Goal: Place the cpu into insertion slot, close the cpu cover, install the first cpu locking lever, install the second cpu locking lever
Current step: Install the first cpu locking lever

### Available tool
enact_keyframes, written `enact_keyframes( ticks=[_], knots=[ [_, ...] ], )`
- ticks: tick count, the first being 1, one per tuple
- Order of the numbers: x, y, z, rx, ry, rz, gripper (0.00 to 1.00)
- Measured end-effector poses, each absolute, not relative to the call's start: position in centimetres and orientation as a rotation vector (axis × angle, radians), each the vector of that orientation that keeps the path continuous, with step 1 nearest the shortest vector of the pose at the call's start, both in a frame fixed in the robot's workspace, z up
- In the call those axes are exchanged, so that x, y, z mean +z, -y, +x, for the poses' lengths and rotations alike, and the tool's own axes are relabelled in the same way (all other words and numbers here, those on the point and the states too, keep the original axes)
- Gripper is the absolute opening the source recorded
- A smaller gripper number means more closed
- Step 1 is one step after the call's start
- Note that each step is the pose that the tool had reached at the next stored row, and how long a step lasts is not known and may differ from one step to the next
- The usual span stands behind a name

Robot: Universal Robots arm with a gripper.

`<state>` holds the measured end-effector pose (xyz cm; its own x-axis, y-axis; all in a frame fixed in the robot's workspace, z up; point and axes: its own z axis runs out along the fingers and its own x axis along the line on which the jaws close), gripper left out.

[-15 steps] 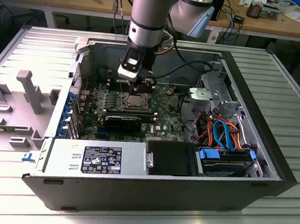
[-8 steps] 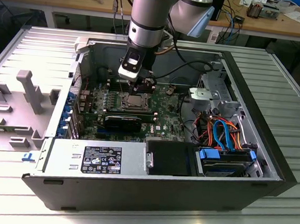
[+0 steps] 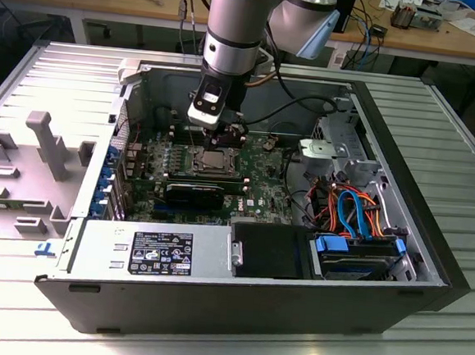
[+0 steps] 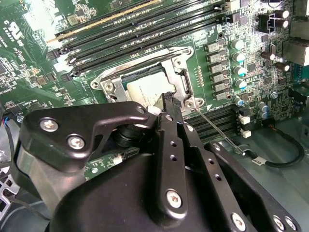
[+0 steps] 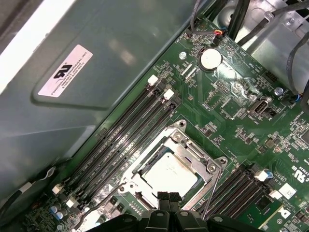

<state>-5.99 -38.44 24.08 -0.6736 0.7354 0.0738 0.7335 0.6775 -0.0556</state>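
Observation:
The cpu [image 5: 171, 174] lies flat in the insertion slot [image 3: 214, 161] on the green board, its silver top showing through the window of the cpu cover [image 5: 193, 150]. The cover lies down over it as a silver frame. In the second wrist view the cpu [image 4: 145, 89] and cover [image 4: 176, 65] sit just beyond my fingertips. My gripper [image 5: 168, 197] is shut, its black tips together at the socket's edge, directly above it in the exterior view [image 3: 221, 135]. A thin wire locking lever [image 5: 212, 191] sticks out loose from one socket corner, also seen in the second wrist view [image 4: 219, 128].
Long black memory slots [image 5: 120, 140] run along both sides of the socket. The computer case wall [image 5: 111, 58] rises close behind them. Bundled orange and blue cables [image 3: 354, 207] and a drive bay [image 3: 355, 257] sit on the exterior view's right, and a power supply [image 3: 153, 253] is in front.

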Motion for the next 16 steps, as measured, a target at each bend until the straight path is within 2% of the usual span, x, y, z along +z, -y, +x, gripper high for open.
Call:
enact_keyframes(
  ticks=[16],
  knots=[
    [24.08,38.44,-5.99,0.033,2.803,-1.205,0.11]
  ],
)
